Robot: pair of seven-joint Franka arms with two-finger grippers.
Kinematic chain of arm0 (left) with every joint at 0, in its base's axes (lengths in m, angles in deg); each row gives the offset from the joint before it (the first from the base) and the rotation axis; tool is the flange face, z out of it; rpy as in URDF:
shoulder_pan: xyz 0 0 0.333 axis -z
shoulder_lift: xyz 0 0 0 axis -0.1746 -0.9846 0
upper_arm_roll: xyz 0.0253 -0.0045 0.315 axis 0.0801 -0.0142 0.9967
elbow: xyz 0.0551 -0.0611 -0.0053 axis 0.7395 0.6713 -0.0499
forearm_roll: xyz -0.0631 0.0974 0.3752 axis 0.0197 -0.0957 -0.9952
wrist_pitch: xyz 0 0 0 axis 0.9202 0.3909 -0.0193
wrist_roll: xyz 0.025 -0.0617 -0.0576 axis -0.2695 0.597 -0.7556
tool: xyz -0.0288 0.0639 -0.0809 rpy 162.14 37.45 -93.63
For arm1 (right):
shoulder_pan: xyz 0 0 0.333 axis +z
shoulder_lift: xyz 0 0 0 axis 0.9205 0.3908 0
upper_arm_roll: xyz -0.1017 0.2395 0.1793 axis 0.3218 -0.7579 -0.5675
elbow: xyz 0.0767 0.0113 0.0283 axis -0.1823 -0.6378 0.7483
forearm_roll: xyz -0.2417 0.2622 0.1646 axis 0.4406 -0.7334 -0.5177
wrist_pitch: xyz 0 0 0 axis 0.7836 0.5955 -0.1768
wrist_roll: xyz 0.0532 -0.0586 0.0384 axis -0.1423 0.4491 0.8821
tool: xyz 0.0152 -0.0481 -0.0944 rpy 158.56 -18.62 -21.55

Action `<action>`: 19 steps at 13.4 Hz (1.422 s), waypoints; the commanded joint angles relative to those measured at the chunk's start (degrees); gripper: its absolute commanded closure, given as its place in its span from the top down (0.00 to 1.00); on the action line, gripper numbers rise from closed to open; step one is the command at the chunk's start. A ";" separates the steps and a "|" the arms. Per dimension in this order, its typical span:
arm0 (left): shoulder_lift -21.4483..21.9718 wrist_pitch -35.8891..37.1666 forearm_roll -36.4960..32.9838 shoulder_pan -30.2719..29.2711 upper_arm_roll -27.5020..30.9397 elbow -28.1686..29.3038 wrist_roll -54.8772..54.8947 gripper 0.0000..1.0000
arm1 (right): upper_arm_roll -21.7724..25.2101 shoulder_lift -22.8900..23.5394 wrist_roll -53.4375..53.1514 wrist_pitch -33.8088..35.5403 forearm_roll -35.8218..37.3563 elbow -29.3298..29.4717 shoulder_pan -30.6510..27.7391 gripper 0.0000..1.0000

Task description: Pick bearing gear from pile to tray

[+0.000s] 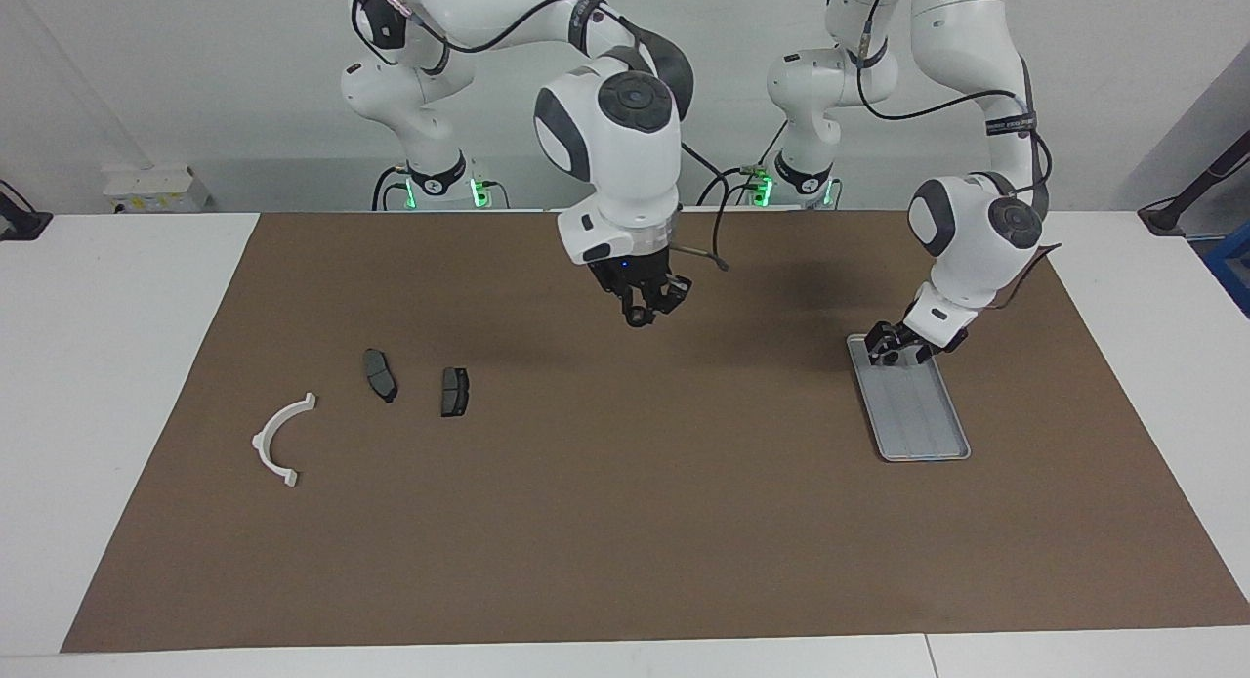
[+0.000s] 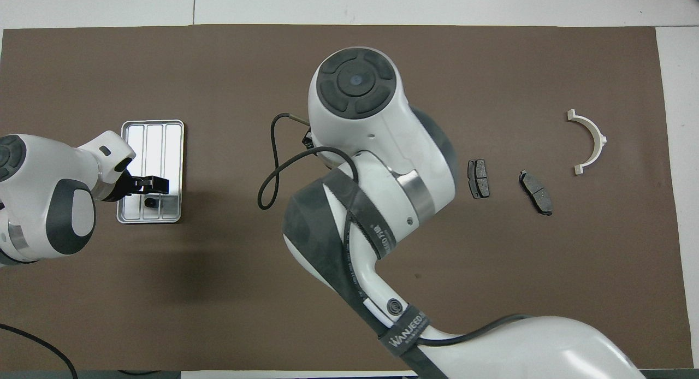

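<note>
My overhead view shows a small dark part (image 2: 149, 203) in the tray (image 2: 152, 126), under my spread left gripper (image 2: 158, 184). Only the facing view shows my right gripper (image 1: 640, 314), fingertips unreadable, frame centre above the brown mat (image 1: 625, 522).

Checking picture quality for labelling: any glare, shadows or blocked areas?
Overhead view: glare whitens the tray, and the right arm's bulk hides the mat's middle. Facing view: soft shadows under both arms, no glare; everything looks sharp.
</note>
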 commanded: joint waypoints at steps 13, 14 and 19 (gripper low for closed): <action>0.33 1.48 1.51 2.15 -0.31 -2.79 -5.77 1.00 | 0.37 13.42 -12.46 -25.47 5.44 -6.90 5.38 0.24; 0.33 1.56 1.51 2.32 -0.31 -2.97 -6.03 1.00 | 0.63 13.33 -12.28 -24.67 6.05 -6.73 5.38 0.99; 0.16 -0.01 1.51 7.85 -0.31 -2.88 -14.54 1.00 | 0.55 9.30 -3.62 -15.97 5.97 -3.38 -1.80 1.00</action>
